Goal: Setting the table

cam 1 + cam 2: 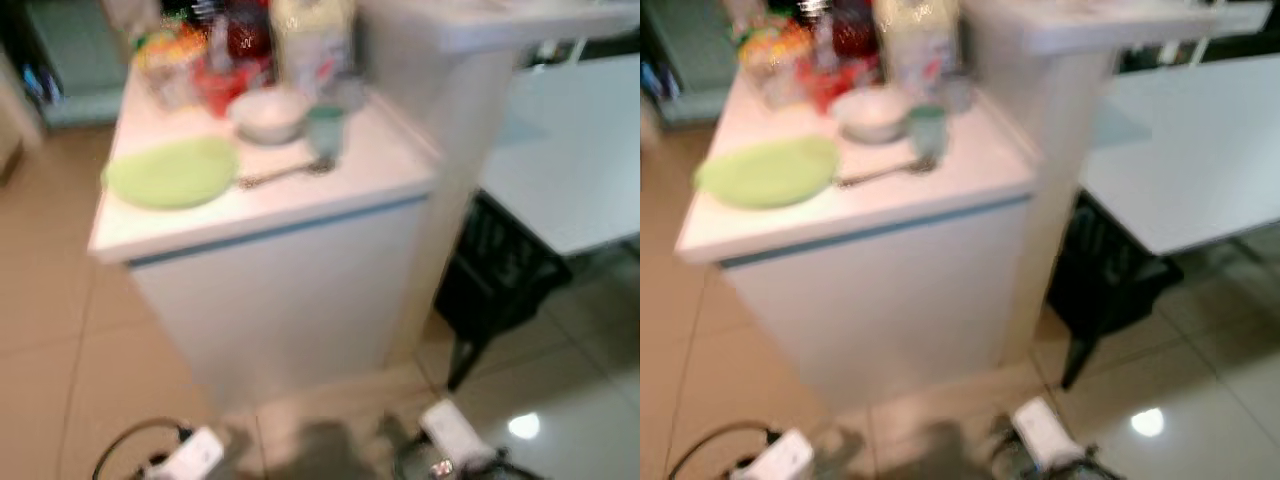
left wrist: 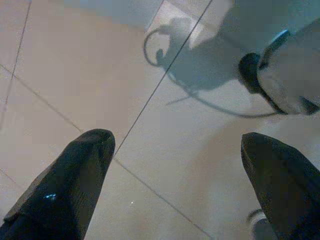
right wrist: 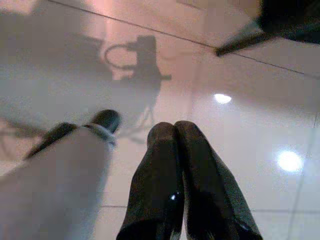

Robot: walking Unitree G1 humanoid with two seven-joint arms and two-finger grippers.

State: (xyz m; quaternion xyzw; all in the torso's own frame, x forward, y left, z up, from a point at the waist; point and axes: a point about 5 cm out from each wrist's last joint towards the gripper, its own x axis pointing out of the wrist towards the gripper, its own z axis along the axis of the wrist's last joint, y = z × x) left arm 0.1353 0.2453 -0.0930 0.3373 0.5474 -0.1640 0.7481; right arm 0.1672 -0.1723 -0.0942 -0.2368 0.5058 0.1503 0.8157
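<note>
On a white counter [image 1: 300, 195] lie a light green plate [image 1: 172, 172], a white bowl [image 1: 268, 113], a pale green cup [image 1: 325, 130] and a metal spoon [image 1: 285, 174]. My arms are held well above the floor. In the left wrist view my left gripper [image 2: 177, 150] is open over the floor tiles, with nothing between its fingers. My right gripper [image 3: 175, 131] is shut and empty, pointing at the glossy floor. The head views are blurred.
Bottles, jars and food packs [image 1: 225, 45] crowd the counter's back. A white dining table [image 1: 570, 170] stands to the right, with a black chair [image 1: 495, 275] tucked beneath it. A white pillar [image 1: 445, 150] rises between counter and table. Beige tiled floor [image 1: 60, 330] surrounds everything.
</note>
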